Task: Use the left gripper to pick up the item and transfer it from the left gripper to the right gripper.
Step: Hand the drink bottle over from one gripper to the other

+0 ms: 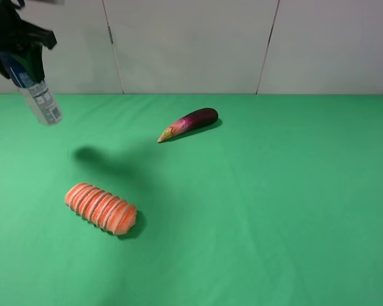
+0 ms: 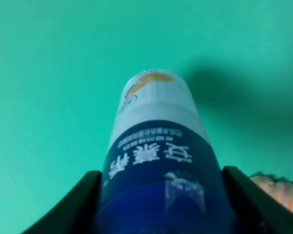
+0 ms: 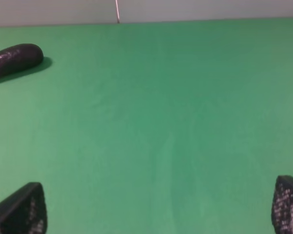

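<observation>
The spray can (image 1: 39,97), blue on top with a white printed label, hangs tilted in the air at the far left of the exterior high view. My left gripper (image 1: 16,54) is shut on its blue upper part, well above the green table. In the left wrist view the can (image 2: 158,146) fills the middle between the two black fingers (image 2: 71,207). My right gripper (image 3: 158,207) is open and empty; its two fingertips (image 3: 22,209) stand wide apart over bare green cloth. The right arm is out of the exterior high view.
A purple eggplant (image 1: 191,122) lies at the back middle of the green table (image 1: 274,204) and shows in the right wrist view (image 3: 14,59). An orange ribbed loaf-shaped object (image 1: 101,208) lies at the front left, its edge in the left wrist view (image 2: 281,190). A white wall stands behind.
</observation>
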Robot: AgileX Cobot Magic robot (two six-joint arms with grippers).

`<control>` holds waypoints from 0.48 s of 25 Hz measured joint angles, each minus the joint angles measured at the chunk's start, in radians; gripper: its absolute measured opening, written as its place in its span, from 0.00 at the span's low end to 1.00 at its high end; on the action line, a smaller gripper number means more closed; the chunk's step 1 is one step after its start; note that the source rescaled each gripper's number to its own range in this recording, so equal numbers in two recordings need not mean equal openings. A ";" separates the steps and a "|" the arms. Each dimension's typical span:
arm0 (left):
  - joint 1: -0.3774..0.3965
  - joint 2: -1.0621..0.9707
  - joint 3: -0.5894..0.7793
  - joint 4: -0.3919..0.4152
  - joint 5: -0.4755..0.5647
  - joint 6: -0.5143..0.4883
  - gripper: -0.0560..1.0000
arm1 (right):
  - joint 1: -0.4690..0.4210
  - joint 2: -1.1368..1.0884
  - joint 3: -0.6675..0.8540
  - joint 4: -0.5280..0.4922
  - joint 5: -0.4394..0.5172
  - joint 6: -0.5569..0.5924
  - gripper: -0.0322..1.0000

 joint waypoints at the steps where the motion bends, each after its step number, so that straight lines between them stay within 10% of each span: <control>1: 0.000 -0.012 -0.001 -0.016 0.001 0.000 0.06 | 0.000 0.000 0.000 0.000 0.000 0.000 1.00; 12: 0.000 -0.052 -0.002 -0.383 0.001 0.093 0.06 | 0.000 0.000 0.000 0.000 0.000 0.000 1.00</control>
